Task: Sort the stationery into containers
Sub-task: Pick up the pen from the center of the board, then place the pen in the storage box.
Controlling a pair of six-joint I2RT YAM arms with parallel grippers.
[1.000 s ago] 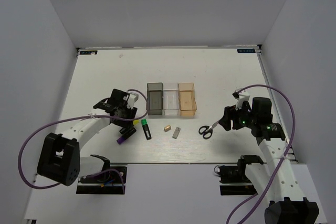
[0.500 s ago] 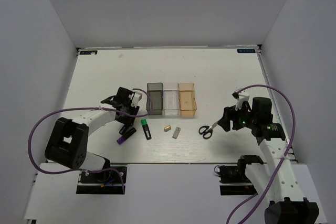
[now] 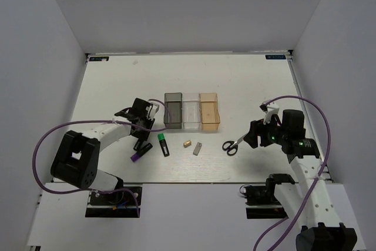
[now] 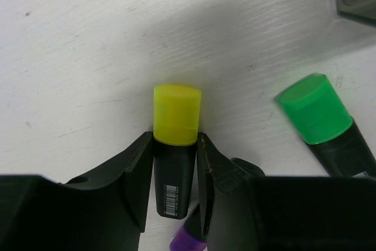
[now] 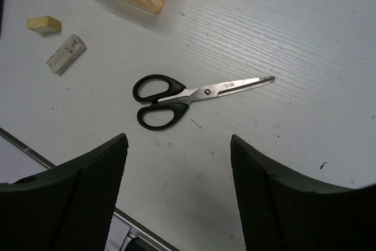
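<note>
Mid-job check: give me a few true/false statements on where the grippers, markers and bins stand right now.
1. The left gripper is closed on the yellow-capped marker. True.
2. The right gripper holds the scissors. False: it is open above them; they lie on the table.
3. The green-capped marker is in the dark grey bin. False: it lies on the table before it.
4. The clear bin stands between the dark grey bin and the orange bin. True.

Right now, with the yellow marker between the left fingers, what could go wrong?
The left gripper holds the yellow marker lengthwise, cap past the fingertips, so it might slip forward when tilted. The purple marker lies right by that gripper and could get dragged. The scissors lie flat in front of the open right gripper: a hard pinch.
</note>
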